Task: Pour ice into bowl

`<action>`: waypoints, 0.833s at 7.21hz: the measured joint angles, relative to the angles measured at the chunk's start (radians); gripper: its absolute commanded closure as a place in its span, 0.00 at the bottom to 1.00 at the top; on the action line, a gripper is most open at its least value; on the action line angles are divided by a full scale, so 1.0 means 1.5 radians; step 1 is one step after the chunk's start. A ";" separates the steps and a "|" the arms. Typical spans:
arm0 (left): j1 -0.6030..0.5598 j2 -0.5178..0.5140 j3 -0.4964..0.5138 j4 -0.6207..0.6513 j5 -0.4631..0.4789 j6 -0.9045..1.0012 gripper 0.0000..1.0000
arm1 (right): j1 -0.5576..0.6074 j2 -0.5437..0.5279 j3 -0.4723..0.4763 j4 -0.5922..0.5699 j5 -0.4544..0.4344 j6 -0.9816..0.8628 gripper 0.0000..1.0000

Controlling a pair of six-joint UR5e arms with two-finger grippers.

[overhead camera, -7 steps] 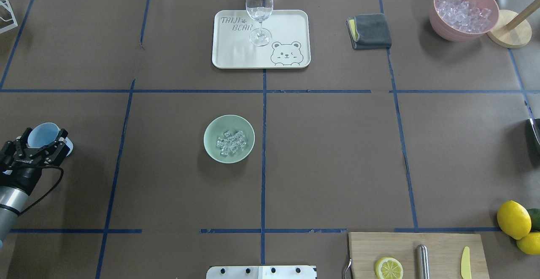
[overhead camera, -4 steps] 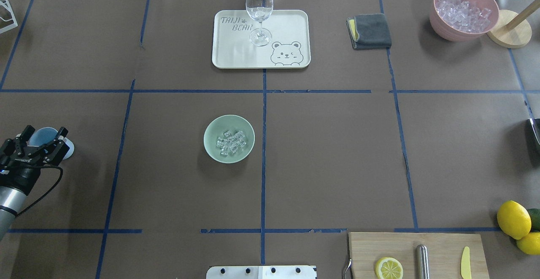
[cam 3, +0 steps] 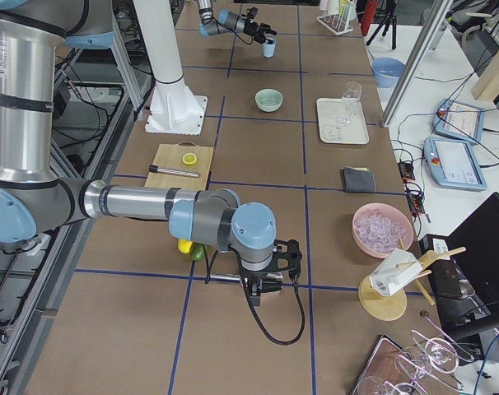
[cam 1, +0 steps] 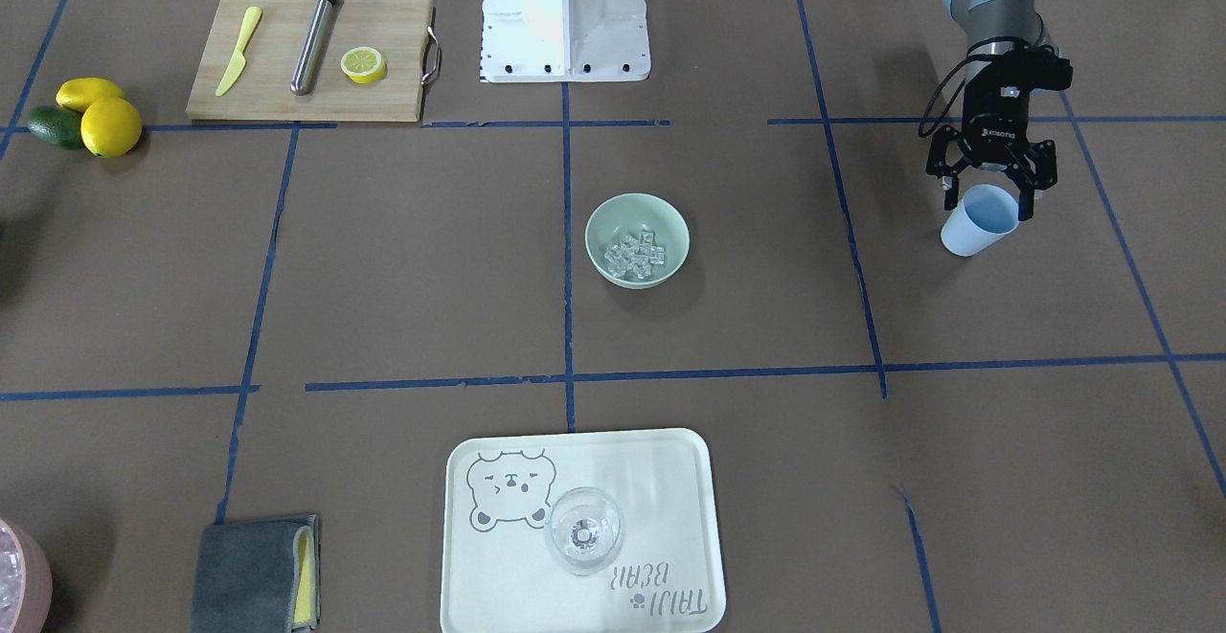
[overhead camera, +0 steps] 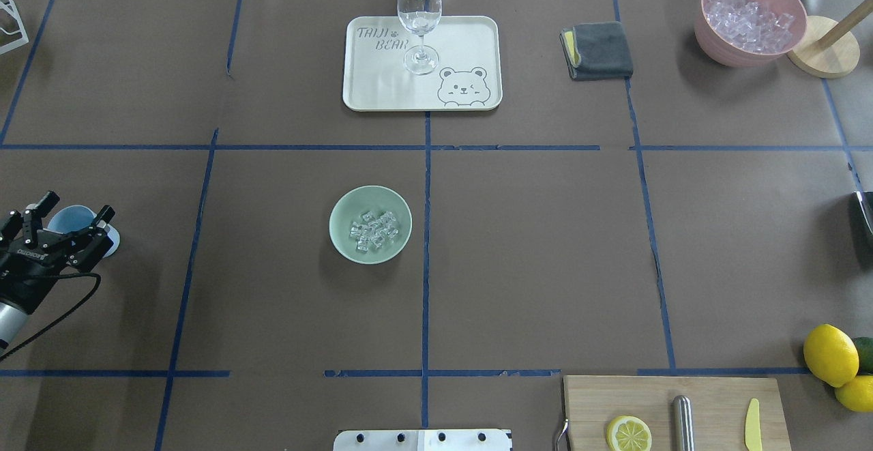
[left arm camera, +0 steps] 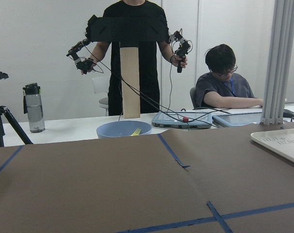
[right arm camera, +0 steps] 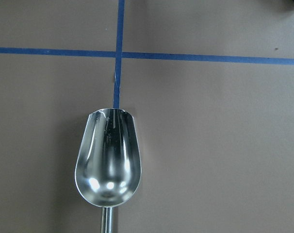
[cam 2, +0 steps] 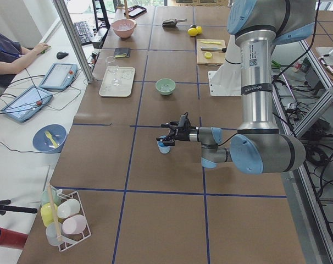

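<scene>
Right now my left tool (overhead camera: 75,209) is standing wide. Its two fingers are raised above the small pale blue plastic cup (overhead camera: 69,222) and, as far as I can judge, are not pinching it. The cup seems to be resting upright near the left edge of the brown paper-covered surface (overhead camera: 532,260).

The round pale mint-green bowl (overhead camera: 348,209) is sitting well apart from that tool, off to my right near the middle. The small clear ice cubes (overhead camera: 374,231) are lying heaped inside it, so I am reading the pour as done.

What matters next is the cup. It is standing below my left tool's fingers, so I am expecting a withdrawal back along the tool's own axis, or upward. Any sideways swing risks knocking the cup over.

My right tool (cam 3: 274,267) is much farther from the bowl, over a shiny metal scoop (right arm camera: 108,155). It is not gripping anything.
</scene>
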 measured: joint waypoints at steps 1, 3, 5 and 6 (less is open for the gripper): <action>-0.047 -0.001 -0.002 0.001 -0.070 0.042 0.00 | 0.000 0.000 0.000 0.000 0.000 0.000 0.00; -0.194 -0.005 -0.012 0.046 -0.271 0.132 0.00 | 0.000 0.000 -0.001 0.000 0.001 0.000 0.00; -0.338 -0.014 -0.064 0.205 -0.464 0.193 0.00 | 0.000 0.000 -0.001 0.001 0.000 -0.001 0.00; -0.416 -0.031 -0.108 0.322 -0.552 0.253 0.00 | 0.000 0.000 -0.001 0.001 0.000 -0.001 0.00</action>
